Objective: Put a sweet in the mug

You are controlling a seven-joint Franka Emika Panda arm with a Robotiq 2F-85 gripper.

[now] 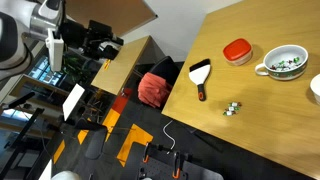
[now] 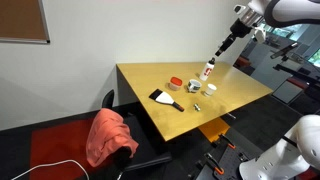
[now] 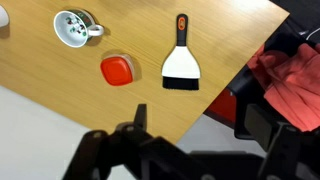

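The sweet (image 1: 232,108) you want lies with a couple of its twins in a small cluster on the bare worktop (image 1: 270,120). In an exterior view that is the lower right of the frame, near the front edge and well apart from the mug (image 1: 283,62). The mug stands in the upper right with its handle on its left side, and it seems to hold a scatter of small pieces already. Just left of it is a flat red container (image 1: 237,51), and further left a black-handled scraper (image 1: 200,75). A plain white vessel (image 1: 315,88) is cut off by the right edge.

Your pincer (image 2: 218,50) hangs high in the upper left of the frame, well clear of everything on the worktop. Its jaws stand apart, though the wrist view gives only dark shapes along its lower edge.

The step in hand, as I judge it, is the approach. Come straight down over a sweet at the outer end of the cluster so you do not sweep its neighbours away (they are tiny and will likely skid on smooth wood). Pinch low, lift clear, and let go only once you are past the mug's rim.

The wrist view shows the mug (image 3: 72,27), the container, the scraper and a red cloth (image 3: 295,85) beyond the worktop's edge. It does not show the sweets, so steer by the exterior view.
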